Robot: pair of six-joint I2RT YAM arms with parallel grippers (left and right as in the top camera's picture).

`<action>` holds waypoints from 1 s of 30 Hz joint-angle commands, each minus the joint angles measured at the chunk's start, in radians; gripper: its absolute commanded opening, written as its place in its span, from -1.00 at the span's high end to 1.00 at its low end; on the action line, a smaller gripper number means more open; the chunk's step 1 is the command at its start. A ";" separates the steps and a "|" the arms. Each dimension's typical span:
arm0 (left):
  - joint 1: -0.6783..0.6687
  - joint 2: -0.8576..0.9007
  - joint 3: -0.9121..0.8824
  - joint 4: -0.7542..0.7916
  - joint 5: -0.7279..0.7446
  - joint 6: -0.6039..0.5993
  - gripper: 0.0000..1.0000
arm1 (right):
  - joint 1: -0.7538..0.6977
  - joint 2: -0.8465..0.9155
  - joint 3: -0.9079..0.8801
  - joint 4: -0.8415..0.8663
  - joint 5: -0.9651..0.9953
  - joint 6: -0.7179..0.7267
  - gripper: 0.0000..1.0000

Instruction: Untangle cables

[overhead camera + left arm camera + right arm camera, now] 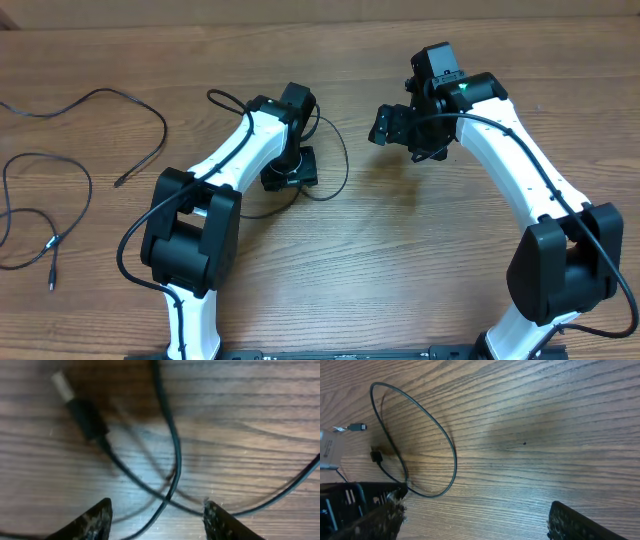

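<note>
Left hand (pixel 157 510) low over cables (pixel 175 455)

Bench (pixel 400 260), centre and front between the arms: bare wood, open passage.
Left part: two loose cables (pixel 100 92) sprawl across it.
Under the left claw (pixel 289 176): looped cable (pixel 454 457), strands crossing between its parted jaws.
Ahead of the right claw (pixel 477 510): bare wood, loop off to one side.
</note>
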 commanded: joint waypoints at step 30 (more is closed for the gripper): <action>0.139 -0.023 0.736 -0.309 -0.096 0.161 0.91 | 0.004 0.002 -0.004 -0.010 0.010 -0.003 -0.82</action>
